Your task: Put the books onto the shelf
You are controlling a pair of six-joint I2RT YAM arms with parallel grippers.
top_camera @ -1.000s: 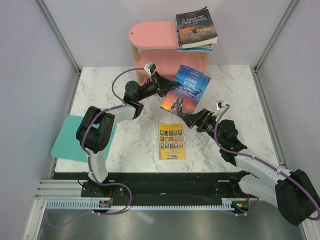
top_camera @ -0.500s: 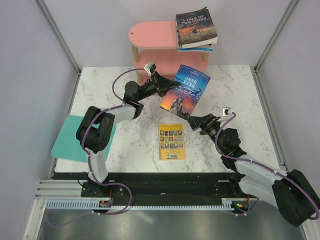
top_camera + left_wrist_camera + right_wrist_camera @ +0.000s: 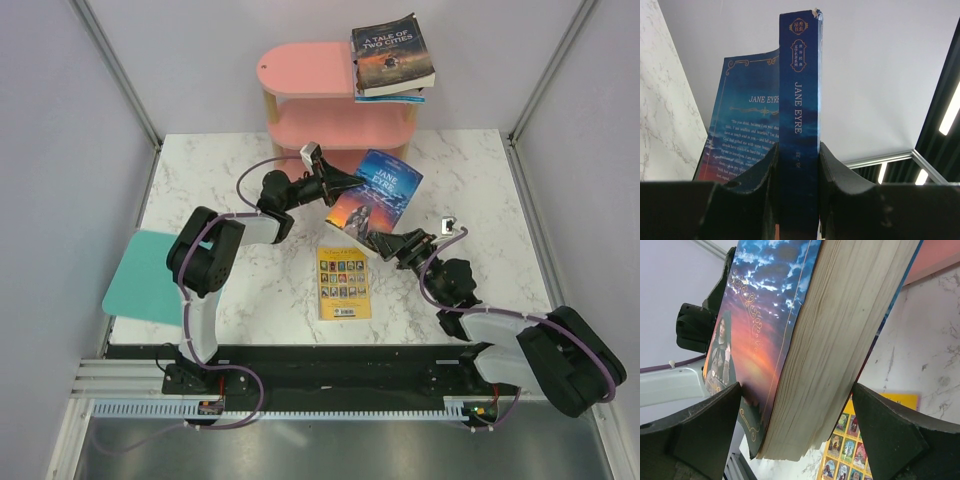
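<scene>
My left gripper (image 3: 343, 186) is shut on the spine of the blue "Jane Eyre" book (image 3: 376, 193), holding it tilted in the air in front of the pink shelf (image 3: 310, 68). In the left wrist view the spine (image 3: 800, 115) stands upright, clamped by both fingers (image 3: 760, 175). My right gripper (image 3: 378, 240) is open, its jaws either side of this book's lower corner; the page edges (image 3: 840, 340) lie between them in the right wrist view. A yellow book (image 3: 343, 283) lies flat on the table. "A Tale of Two Cities" (image 3: 392, 55) rests on the shelf's top board, over another book (image 3: 405, 97).
A flat teal board (image 3: 145, 275) lies at the table's left edge, partly under the left arm. The marble table (image 3: 480, 180) is walled by grey panels on three sides. In the right wrist view the yellow book (image 3: 850, 450) shows below the held book.
The left gripper has brought the blue book a little lower and nearer. The right arm has settled lower, and its open jaws now straddle the book's bottom corner.
</scene>
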